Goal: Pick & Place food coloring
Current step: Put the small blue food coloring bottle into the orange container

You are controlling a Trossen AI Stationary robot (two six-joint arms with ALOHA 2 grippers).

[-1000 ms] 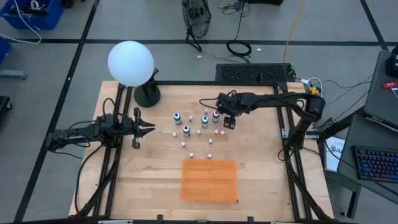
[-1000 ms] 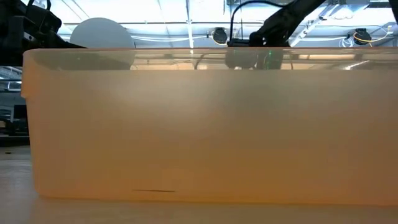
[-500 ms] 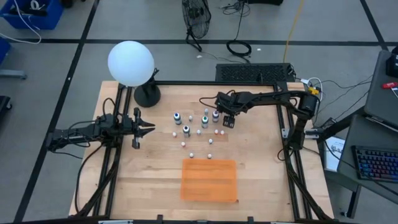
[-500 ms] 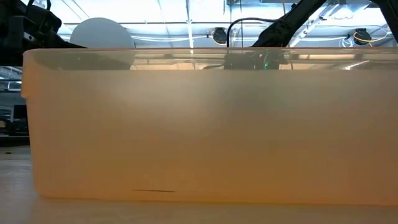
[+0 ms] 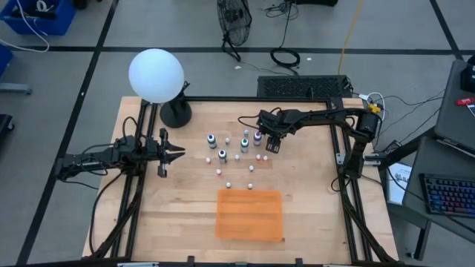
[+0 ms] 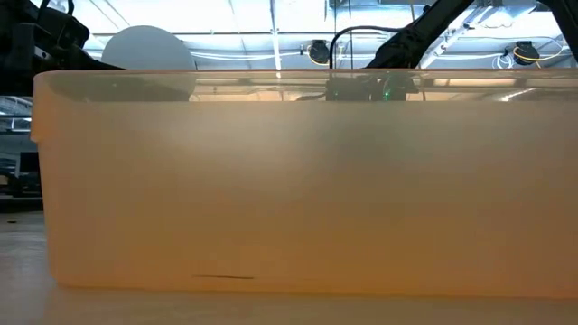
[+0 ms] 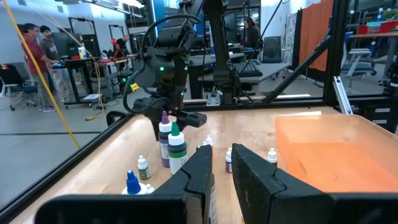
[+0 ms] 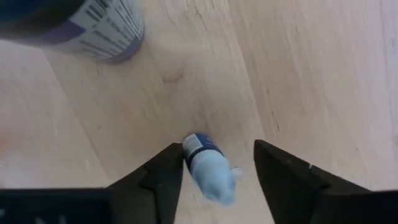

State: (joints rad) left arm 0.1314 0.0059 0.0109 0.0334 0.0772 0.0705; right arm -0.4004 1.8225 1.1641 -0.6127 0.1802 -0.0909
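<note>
The food coloring bottles [image 5: 237,156] stand scattered on the table's middle: dark round ones such as the purple-topped one [image 5: 257,137], and tiny white droppers. My right gripper [image 5: 271,145] is low over the table just right of the purple-topped bottle, open. Its fingers stand on either side of a small pale dropper bottle with a blue cap [image 8: 208,169]. A big labelled bottle [image 8: 87,28] stands just beyond. My left gripper [image 5: 175,152] waits left of the group, open, and sees the bottles [image 7: 171,144] and my right gripper [image 7: 174,118]. My right gripper comes from above, pointing down, with a finger on each side of the small blue-capped bottle [image 8: 194,145]. One finger [image 8: 168,168] stands right against the labelled end. I cannot tell whether it touches.
A translucent orange bin [image 5: 249,215] sits near the table's near edge; its wall [image 6: 289,181] fills the low view. A white globe lamp [image 5: 156,74] on a black base stands at the far left corner. Black frame rails run along the table's sides.
My right gripper has come down toward the table beside the purple-topped bottle and has then held still. Its fingers have stayed apart. The bottles have not moved.
</note>
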